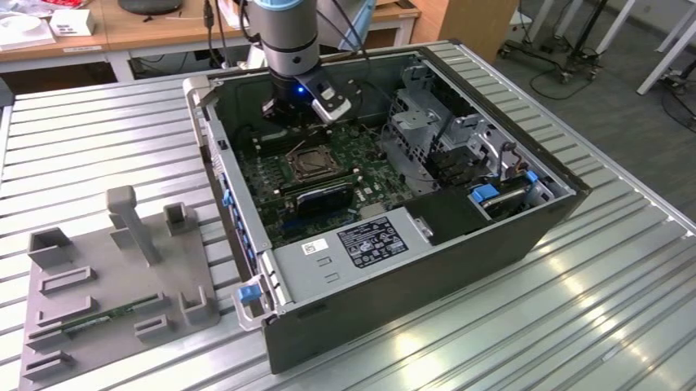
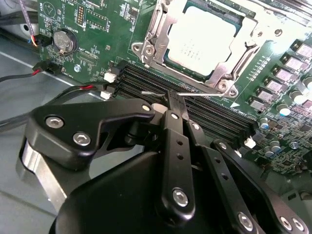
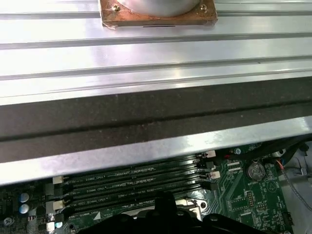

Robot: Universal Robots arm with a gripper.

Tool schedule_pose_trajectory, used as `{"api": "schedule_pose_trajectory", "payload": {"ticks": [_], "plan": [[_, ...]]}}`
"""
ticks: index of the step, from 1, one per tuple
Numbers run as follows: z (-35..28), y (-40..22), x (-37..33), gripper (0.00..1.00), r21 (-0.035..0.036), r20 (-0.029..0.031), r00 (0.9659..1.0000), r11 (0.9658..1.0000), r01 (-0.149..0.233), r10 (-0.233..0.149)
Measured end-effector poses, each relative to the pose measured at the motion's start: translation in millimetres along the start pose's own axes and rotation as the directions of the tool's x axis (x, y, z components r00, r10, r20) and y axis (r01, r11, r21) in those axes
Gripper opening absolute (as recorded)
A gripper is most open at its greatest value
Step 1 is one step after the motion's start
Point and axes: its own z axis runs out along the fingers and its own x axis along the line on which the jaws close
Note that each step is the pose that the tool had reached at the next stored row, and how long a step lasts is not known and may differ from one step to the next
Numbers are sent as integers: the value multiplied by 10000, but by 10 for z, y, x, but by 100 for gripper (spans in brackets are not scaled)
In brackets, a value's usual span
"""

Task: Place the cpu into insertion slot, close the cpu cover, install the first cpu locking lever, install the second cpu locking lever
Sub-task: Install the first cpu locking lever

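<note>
In the second wrist view, over the memory slots (image 2: pixel 136 80), your gripper (image 2: pixel 174 103) had its fingers closed together, the tip touching the thin locking lever (image 2: pixel 202 92), which ran crosswise along the near edge of the insertion slot (image 2: pixel 222 84). Just beyond, the cpu (image 2: pixel 200 36) sat in that slot with the cpu cover (image 2: pixel 157 24) lowered around it.

Bright overhead light; glare streaks on ribbed table (image 1: pixel 609 326) (strongest beside case (image 1: pixel 435 281)); cpu (image 2: pixel 200 36) washed pale.

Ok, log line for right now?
cpu: seated | cover: down around it | gripper: shut, tips at lever by memory slots | lever latch: cannot tell
</note>
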Motion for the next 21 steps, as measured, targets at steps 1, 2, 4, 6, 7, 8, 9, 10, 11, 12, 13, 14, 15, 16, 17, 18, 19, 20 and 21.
{"api": "schedule_pose_trajectory", "payload": {"ticks": [1, 2, 4, 6, 7, 8, 9, 10, 11, 12, 13, 14, 15, 16, 17, 18, 19, 20, 21], "plan": [[-2, -1, 6, 11, -7, 10, 10000, 10000, -1, 1], [-4, -1, 11, 11, -12, 22, 10000, 10000, -1, 1], [-10, -2, 20, 11, -19, 43, 10000, 10000, -1, 1], [-18, -2, 28, 11, -32, 68, 10000, 10000, -1, 2], [-23, -1, 31, 11, -37, 80, 10000, 10000, -2, 3], [-30, 0, 34, 11, -43, 93, 10000, 10000, -3, 4], [-38, 1, 37, 11, -50, 108, 9999, 10000, -5, 5], [-44, 2, 39, 11, -56, 121, 9999, 10000, -5, 6], [-52, 3, 41, 11, -62, 135, 9999, 10000, -7, 7], [-59, 4, 43, 11, -68, 149, 9999, 10000, -8, 9], [-67, 5, 46, 11, -73, 164, 9999, 10000, -9, 10], [-74, 6, 48, 11, -78, 178, 9998, 10000, -10, 11], [-81, 7, 51, 11, -84, 192, 9998, 10000, -10, 12], [-85, 7, 55, 11, -94, 210, 9998, 10000, -12, 14], [-87, 7, 62, 11, -111, 227, 9997, 9999, -14, 17], [-90, 5, 71, 11, -131, 245, 9997, 9999, -15, 18], [-92, 4, 83, 11, -146, 260, 9997, 9999, -15, 19], [-94, 2, 93, 11, -156, 273, 9996, 9999, -16, 20], [-94, 1, 100, 11, -161, 282, 9996, 9999, -16, 21]]}}
